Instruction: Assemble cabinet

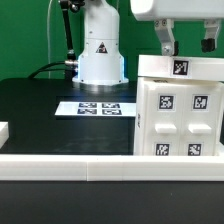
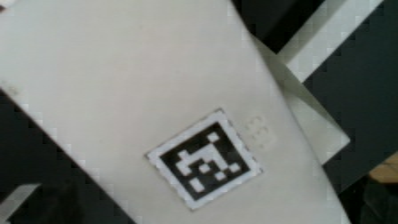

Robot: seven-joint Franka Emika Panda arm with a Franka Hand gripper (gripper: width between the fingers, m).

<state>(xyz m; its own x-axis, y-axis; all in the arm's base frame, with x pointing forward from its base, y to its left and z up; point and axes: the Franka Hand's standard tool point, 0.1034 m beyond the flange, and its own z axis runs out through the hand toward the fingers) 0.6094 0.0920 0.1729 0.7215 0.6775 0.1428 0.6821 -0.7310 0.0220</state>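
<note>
The black tabletop [image 1: 40,105] was bounded at the front by a white rail [image 1: 90,164], and on it, at the exterior view's right, the cabinet [image 1: 178,115] stood upright, its face of two doors with four small tags turned to the camera. A further tagged panel lay across its top. Behind, near the middle of the exterior view, the arm's white base [image 1: 100,55] was seen, and before it the marker board [image 1: 100,108] lay flat, almost reaching the cabinet.

The pincer [image 1: 190,42] was held just above the cabinet's top, its two dark fingers pointing down on either side of the top tag; they were spread, not pressed together or pinching the panel. The step in hand was judged to be the seating or gripping of that top panel. It would be done well if the fingers were kept square to the panel's edges and lowered slowly, so that the box was not tipped.

The cabinet's right side was cut off. In the wrist view only a tilted white surface with one blurred tag [image 2: 208,160] was shown, and no fingertips were seen.
</note>
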